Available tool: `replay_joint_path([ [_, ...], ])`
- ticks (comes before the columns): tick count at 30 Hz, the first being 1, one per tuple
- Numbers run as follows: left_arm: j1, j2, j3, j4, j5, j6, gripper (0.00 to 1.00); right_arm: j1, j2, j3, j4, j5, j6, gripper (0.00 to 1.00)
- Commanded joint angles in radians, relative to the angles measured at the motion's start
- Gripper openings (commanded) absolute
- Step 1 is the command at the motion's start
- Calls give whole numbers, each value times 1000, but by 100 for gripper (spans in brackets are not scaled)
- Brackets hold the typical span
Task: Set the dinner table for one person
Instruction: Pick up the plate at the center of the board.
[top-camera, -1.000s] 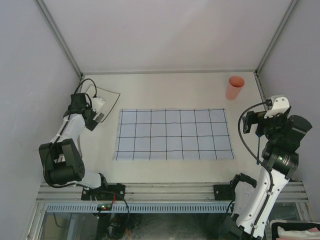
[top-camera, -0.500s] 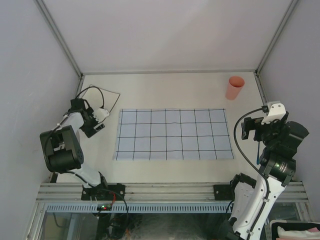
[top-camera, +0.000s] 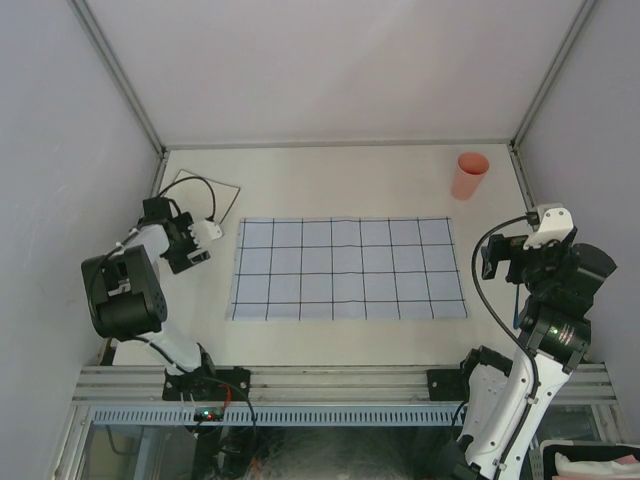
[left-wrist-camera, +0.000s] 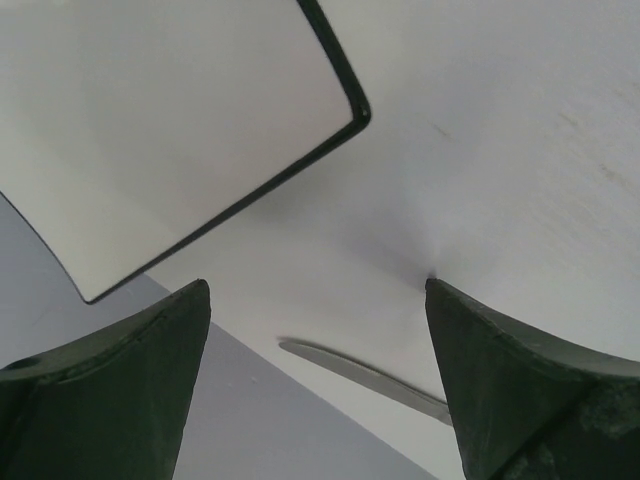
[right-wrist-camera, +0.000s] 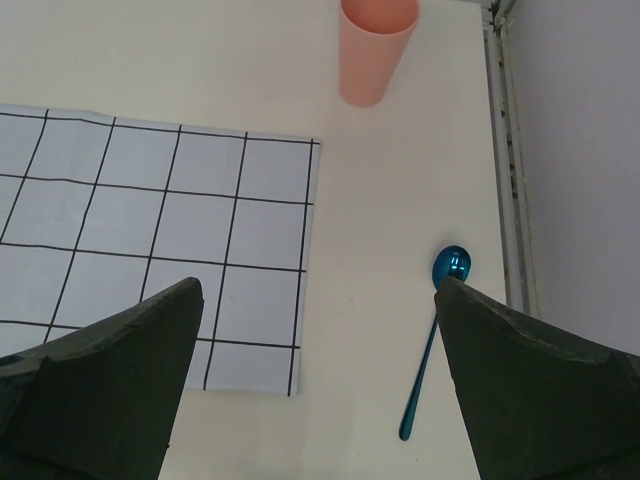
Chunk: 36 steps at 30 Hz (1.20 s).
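The dinner table is an off-white surface. A light-blue cloth with a dark grid lies in its middle. A white square plate with a black rim lies at the far left; it also shows in the left wrist view. My left gripper is open and empty just near of the plate, above a silver knife blade by the left wall. A pink cup stands at the far right. My right gripper is open and empty above a blue spoon, which my arm hides in the top view.
Grey walls close in the left and right sides, with a metal rail along the right edge close to the spoon. The cup stands just beyond the cloth's far right corner.
My left gripper has come down close to the table by the plate. My right arm has shifted slightly nearer.
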Motion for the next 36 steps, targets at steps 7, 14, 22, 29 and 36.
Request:
replay_joint_path([
  [7, 0, 113, 42, 82, -73, 198, 94, 1, 17, 46, 18, -6, 64, 100],
  [14, -21, 176, 64, 159, -88, 260, 92, -2, 2, 52, -1, -8, 59, 100],
  [22, -71, 247, 114, 203, -110, 278, 87, -16, -6, 57, 4, -28, 60, 100],
  [29, -90, 275, 138, 188, -154, 305, 69, -30, -2, 64, 12, -56, 64, 100],
  [36, -107, 290, 154, 161, -201, 299, 32, -38, 3, 64, 20, -79, 67, 100],
])
